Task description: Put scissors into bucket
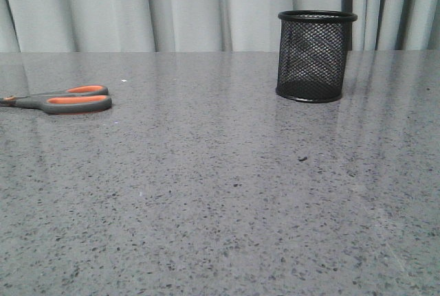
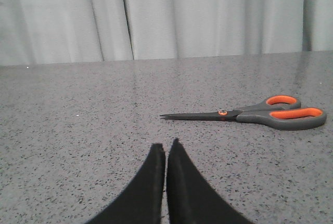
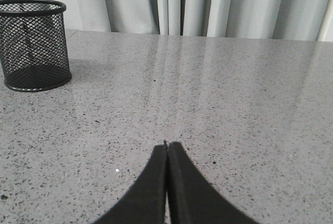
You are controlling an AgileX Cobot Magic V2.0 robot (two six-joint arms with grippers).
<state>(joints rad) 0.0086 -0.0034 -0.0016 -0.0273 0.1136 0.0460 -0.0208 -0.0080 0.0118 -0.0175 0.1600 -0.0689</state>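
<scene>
Lying flat on the grey speckled table (image 1: 220, 193), the scissors (image 1: 65, 99) are what you should place first: in the front view they sit well to the left of the bucket (image 1: 315, 55) and slightly nearer the camera, blades closed and running off the left edge, orange-lined handles toward the bucket. The bucket stands upright on the table in front of the pale curtain (image 1: 206, 4), and through its mesh you can make out nothing inside.

Your left gripper (image 2: 166, 146) has its two black fingers pressed together, holding nothing. In the left wrist view the scissors (image 2: 250, 115) lie on the table beyond the fingertips and off to one side, apart from them, with the blade tip the part nearest the claw.

Your right gripper (image 3: 167, 147) is likewise closed and empty. In its wrist view the bucket (image 3: 34, 44) stands well apart from the fingertips, beyond them and off to the side.
</scene>
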